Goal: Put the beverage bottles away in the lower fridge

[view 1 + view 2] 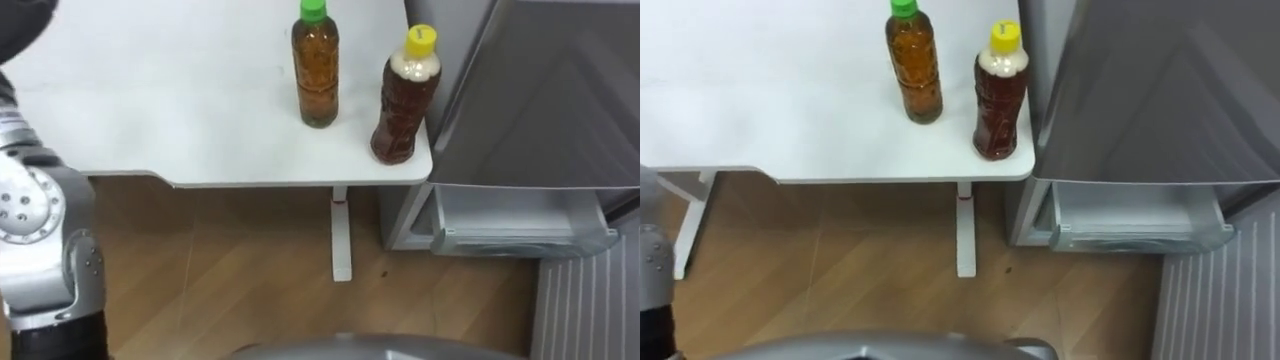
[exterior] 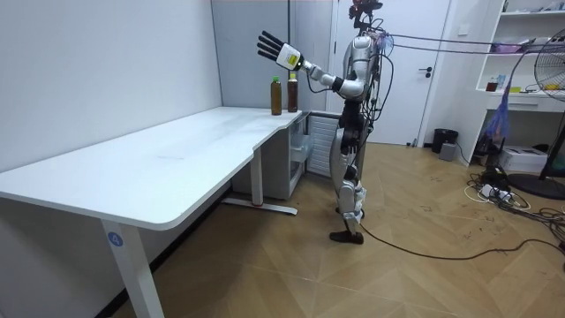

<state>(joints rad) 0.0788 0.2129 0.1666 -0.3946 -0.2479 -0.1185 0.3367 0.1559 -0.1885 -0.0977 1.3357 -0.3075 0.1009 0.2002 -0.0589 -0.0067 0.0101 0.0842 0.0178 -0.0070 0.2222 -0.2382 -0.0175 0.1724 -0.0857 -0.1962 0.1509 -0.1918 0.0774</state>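
fig. view from my head, standing at the end of a white desk with the fridge at my 2 o'clock.

(a) surroundings. the fridge's grey front fills the 3 o'clock side, just beside the desk's rounded corner. below that front a pale lower compartment juts out toward me; what is inside cannot be made out. the white desk leg drops to the wooden floor at 6 o'clock of the bottles. in the room view, a standing fan is well apart at the view's right. nothing lies on the desk between me and the two bottles.

(b) drinks. both stand upright on the desk at my 12 to 1 o'clock, near each other but apart. the green-capped bottle is straight-sided and clear and holds amber liquid. the yellow-capped bottle, at its 4 o'clock, is waisted and holds darker brown liquid with a pale band at the neck. it stands near the desk's corner edge, closest to the fridge.

(c) writing. any print on the bottles is too small to read.

(d) hand. in the room view my left hand is raised above the bottles at about their 11 o'clock, fingers spread straight, holding nothing.
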